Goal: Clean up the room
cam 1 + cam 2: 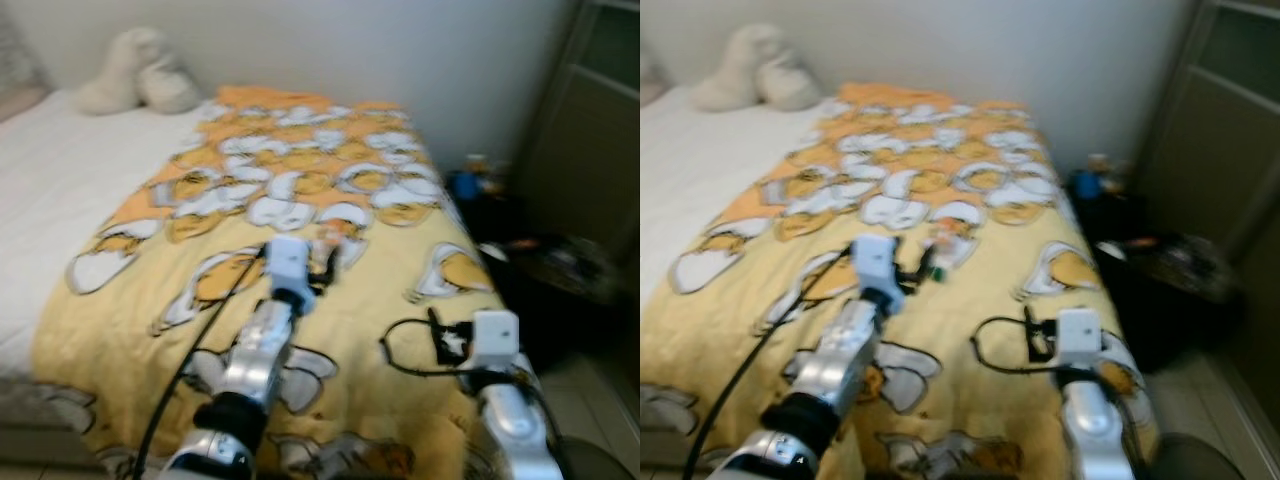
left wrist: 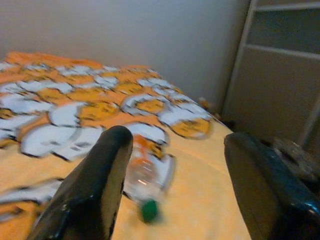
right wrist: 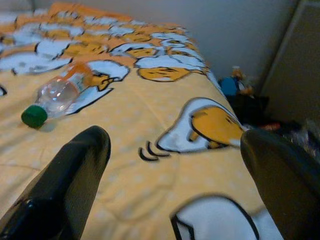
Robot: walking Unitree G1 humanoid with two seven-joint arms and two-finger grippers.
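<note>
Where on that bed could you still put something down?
The white sheet left of the yellow blanket, below the plush toy, is bare. So is the blanket right of the bottle. The dark corner beside the bed looks cluttered.

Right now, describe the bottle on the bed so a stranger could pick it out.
Find the bed's yellow cartoon-print blanket. Near its middle, just beyond the open left end effector, lies a clear plastic bottle on its side. Its green cap and orange label set it apart from the print.

Soft, even indoor light; all views but the right wrist one motion-blurred (the eye views most).
</note>
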